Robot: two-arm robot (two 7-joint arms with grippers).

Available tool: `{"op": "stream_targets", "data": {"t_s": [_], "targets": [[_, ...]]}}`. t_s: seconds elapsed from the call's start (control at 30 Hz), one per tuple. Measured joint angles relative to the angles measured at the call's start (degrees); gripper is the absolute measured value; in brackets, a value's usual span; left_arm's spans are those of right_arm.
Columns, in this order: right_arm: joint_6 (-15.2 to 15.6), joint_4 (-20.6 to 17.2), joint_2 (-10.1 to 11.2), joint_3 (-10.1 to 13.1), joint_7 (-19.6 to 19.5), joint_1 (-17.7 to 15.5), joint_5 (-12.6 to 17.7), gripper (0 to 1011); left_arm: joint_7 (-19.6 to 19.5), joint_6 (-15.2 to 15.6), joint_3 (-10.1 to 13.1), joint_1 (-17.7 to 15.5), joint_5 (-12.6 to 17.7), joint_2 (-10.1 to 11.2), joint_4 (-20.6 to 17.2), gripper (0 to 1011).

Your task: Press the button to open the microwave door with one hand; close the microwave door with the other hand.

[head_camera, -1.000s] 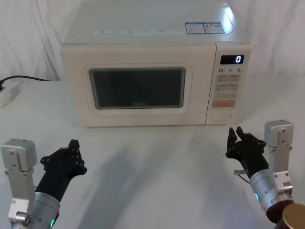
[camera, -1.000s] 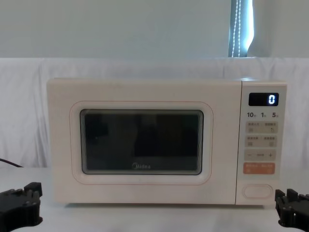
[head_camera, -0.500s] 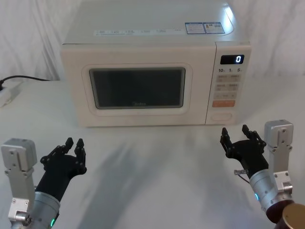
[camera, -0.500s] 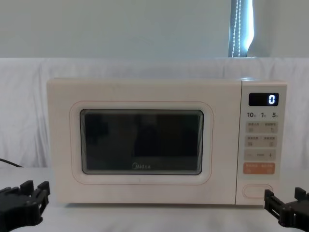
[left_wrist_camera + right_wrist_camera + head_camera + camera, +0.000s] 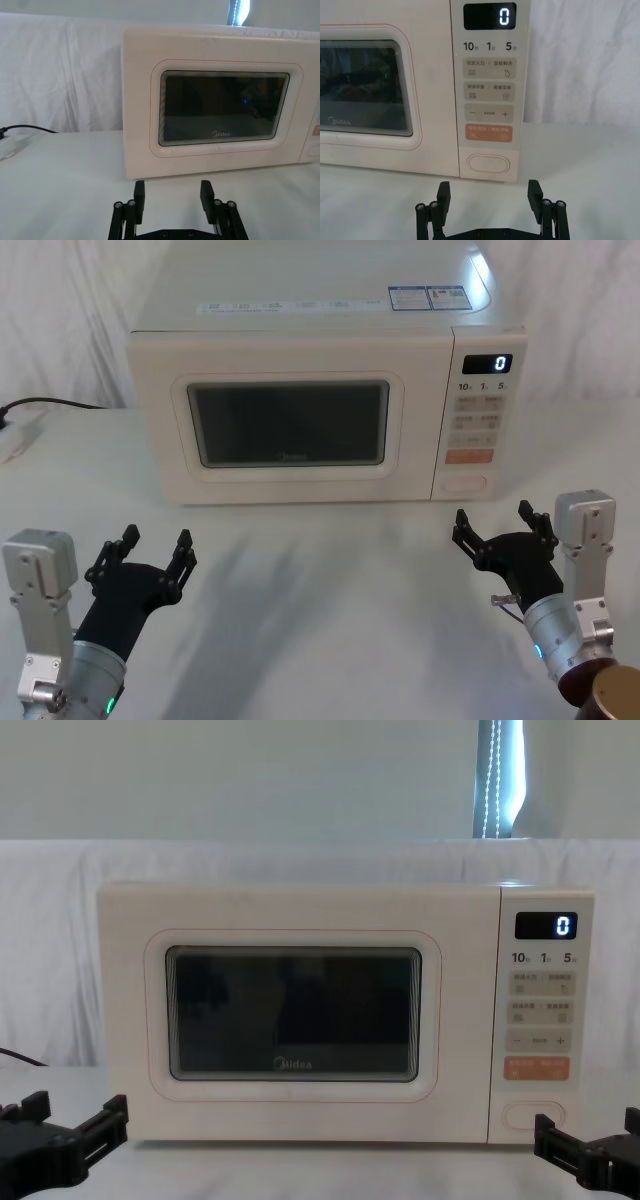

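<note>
Both tools (image 5: 152, 546) (image 5: 495, 523) wide open, empty

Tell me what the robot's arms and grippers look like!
Both match. The left gripper and right gripper are black metal clamps with flat fingers and small silver screws. Behind each sits a silver-grey round wrist with a tiny green or blue light, and a grey box-shaped block beside it. A thin wire loops by the right wrist.
</note>
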Motion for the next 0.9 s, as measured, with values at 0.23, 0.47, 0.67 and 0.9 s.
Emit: {"op": "stream_targets", "data": {"t_s": [0.23, 0.47, 0.67, 0.9], "targets": [[0.0, 0.0, 0.0, 0.0, 0.0, 0.0, 0.0, 1002, 0.0, 0.0, 0.0, 0.0, 0.0, 0.0, 0.0, 916], [0.0, 0.0, 0.0, 0.0, 0.0, 0.0, 0.0, 1002, 0.0, 0.0, 0.0, 0.0, 0.0, 0.0, 0.0, 1001], [0.0, 0.0, 0.0, 0.0, 0.0, 0.0, 0.0, 1002, 0.0, 0.0, 0.0, 0.0, 0.0, 0.0, 0.0, 1001], [0.0, 0.0, 0.0, 0.0, 0.0, 0.0, 0.0, 1002, 0.0, 0.0, 0.0, 0.0, 0.0, 0.0, 0.0, 1001]]}}
